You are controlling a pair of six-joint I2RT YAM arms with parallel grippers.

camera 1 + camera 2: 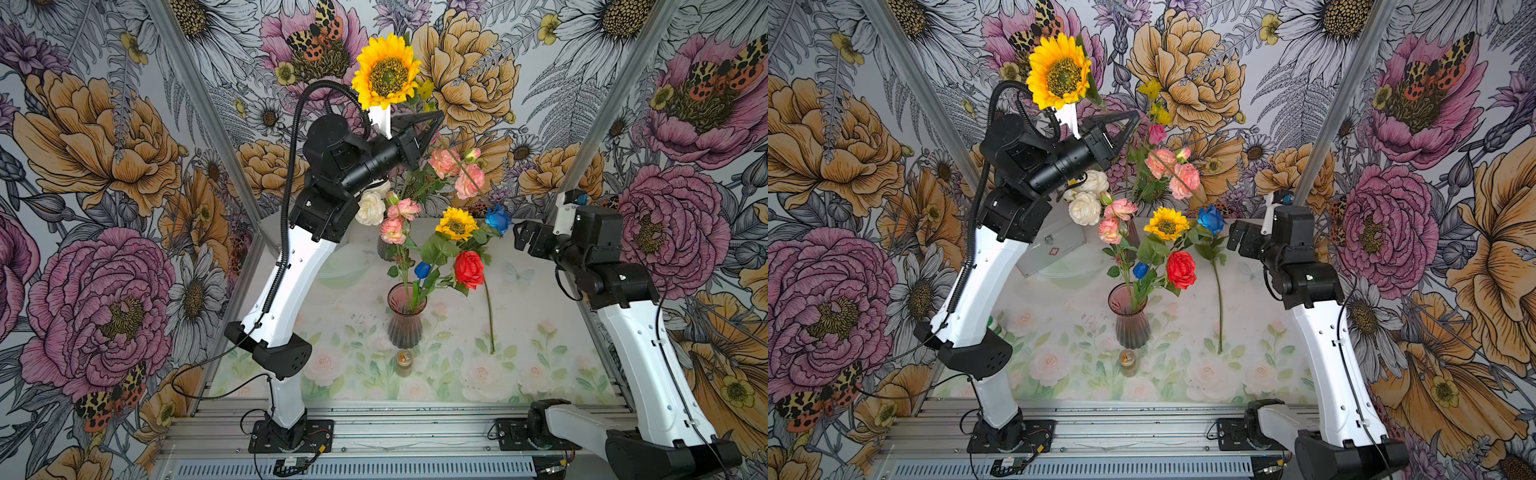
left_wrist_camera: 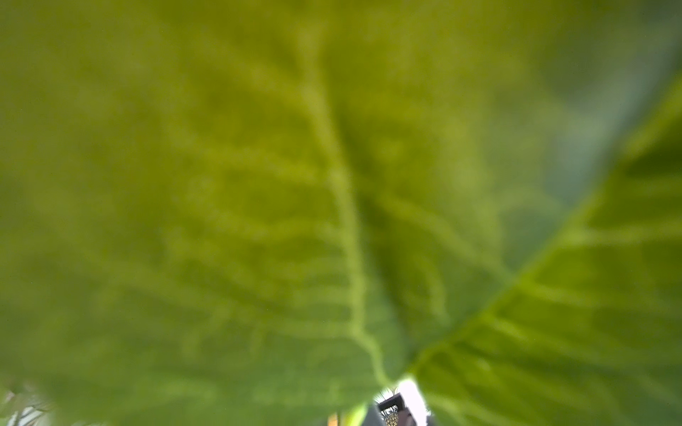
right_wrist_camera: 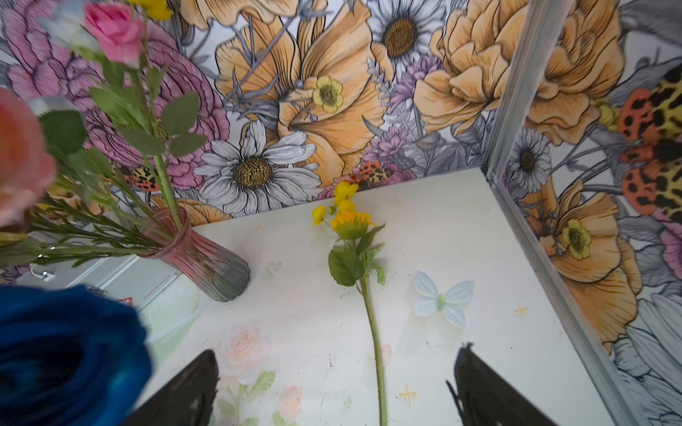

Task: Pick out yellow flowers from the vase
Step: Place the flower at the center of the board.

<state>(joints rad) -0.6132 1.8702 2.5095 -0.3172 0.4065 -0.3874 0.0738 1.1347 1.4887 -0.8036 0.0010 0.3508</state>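
High over the far edge of the tabletop [image 1: 540, 299], the left gripper [image 1: 438, 116] was clamped, seemingly on the stem of the large sunflower [image 1: 388, 70]: likely light, soft-petalled, its thin stiff stem best pinched below the leaves. A mid-sized sunflower [image 1: 456, 224] stood in the front vase [image 1: 405, 328]. Toward the right edge, the right gripper [image 3: 337, 352] gaped empty over a small laid sunflower [image 3: 352, 223].

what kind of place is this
Likely a robot test booth, not a home: arms bolted to a metal rail, wallpapered panels between frame posts, and a staged flower vase.
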